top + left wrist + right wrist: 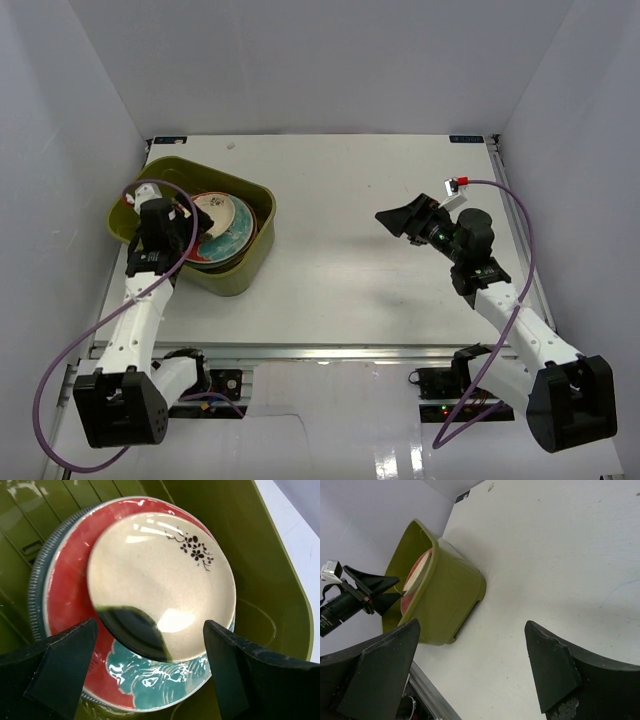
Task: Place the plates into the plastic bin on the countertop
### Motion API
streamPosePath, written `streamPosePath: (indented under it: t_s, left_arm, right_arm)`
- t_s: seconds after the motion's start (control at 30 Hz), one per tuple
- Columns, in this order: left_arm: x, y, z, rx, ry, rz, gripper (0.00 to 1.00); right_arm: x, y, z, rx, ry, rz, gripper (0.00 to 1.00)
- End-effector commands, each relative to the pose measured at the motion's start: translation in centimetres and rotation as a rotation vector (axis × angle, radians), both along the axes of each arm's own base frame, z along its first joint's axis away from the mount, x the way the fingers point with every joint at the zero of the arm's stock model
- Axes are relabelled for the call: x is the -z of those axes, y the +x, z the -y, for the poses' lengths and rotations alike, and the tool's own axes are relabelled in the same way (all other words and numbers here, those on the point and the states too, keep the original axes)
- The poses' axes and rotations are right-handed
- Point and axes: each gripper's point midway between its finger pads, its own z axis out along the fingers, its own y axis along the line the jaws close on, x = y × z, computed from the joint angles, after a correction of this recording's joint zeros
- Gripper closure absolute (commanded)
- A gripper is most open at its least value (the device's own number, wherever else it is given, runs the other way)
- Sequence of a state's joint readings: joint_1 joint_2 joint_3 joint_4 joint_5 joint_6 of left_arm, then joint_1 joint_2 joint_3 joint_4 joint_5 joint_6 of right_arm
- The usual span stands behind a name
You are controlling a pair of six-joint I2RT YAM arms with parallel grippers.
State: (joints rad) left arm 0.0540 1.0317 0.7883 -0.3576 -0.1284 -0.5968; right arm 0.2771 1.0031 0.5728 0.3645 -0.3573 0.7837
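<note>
"One white table (380, 300) takes up most of the view, with a metal rail (330, 350) along its near edge. Any writing on it?"

"Two small labels (466, 139) at its far corners, too small to read. A red tag (462, 182) sits on the purple cable (520, 230) at the right; I can't read that either."

"And the bin (238, 278)?"

"Olive green, at the far left of the table and turned a little. Its left side is close to the table's left edge and the wall (60, 200). From its right wall, open white surface runs across to the right hand (472, 624)."

"The plates (225, 235)?"

"Stacked inside the bin, toward its right side, with ribbed floor showing beside them. The left wrist view shows three. A grey ribbed plate (34, 595) is lowest, then a red plate (67, 590) with a teal wave. On top is a cream plate (160, 575) with a dark patch and a small flower sprig."

"The hands?"

"The left hand (150, 625) hangs over the stack, fingers spread wide, gripping nothing. The right hand is above the right half of the table, well apart from the bin. It is also spread and empty, and points left."
</note>
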Motion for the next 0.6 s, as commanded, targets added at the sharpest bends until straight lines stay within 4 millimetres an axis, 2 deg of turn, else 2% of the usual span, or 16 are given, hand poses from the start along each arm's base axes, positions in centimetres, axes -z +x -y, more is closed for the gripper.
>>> streamPosePath:
  t_s: [0.0,0.03,0.13,0.17,0.23,0.27,0.33,0.37,0.47,0.5,0.57]
  left_arm:
    - [-3.3,-0.6,-0.8,-0.005,0.058,0.063,0.02]
    - [-4.9,-0.4,-0.7,0.001,0.057,0.103,0.02]
    - [-7.8,-0.2,-0.2,0.018,0.046,0.173,0.02]
    - [-9.3,0.0,0.9,0.069,0.022,0.209,0.02]
    - [-11.0,0.3,2.4,0.140,-0.007,0.257,0.02]
    - [-12.3,0.2,4.3,0.231,-0.042,0.294,0.02]
    - [-14.9,0.2,6.7,0.343,-0.066,0.385,0.02]
    - [-16.3,-0.4,9.4,0.466,-0.095,0.429,0.02]
    - [-19.9,-1.9,14.2,0.649,-0.110,0.563,0.02]
    - [-20.6,-2.3,15.0,0.689,-0.105,0.593,0.02]
    - [-21.8,-2.9,16.7,0.770,-0.100,0.648,0.02]
  right_arm:
    - [-0.8,0.3,0.0,0.005,-0.008,0.032,0.10]
    - [-1.0,0.4,0.0,0.008,-0.009,0.032,0.10]
    - [-1.4,0.5,0.0,0.009,-0.013,0.032,0.10]
    - [-1.9,0.6,0.0,0.009,-0.014,0.042,0.10]
    - [-2.5,0.6,0.1,0.016,-0.014,0.057,0.10]
    - [-3.0,0.6,0.1,0.018,-0.014,0.067,0.10]
    - [-3.8,0.6,0.3,0.023,-0.020,0.089,0.10]
    - [-4.4,0.6,0.4,0.025,-0.026,0.099,0.10]
    - [-6.2,0.2,0.6,0.022,-0.066,0.161,0.10]
    - [-7.8,0.1,0.7,0.021,-0.075,0.201,0.10]
    - [-9.6,-0.2,1.5,0.044,-0.136,0.272,0.10]
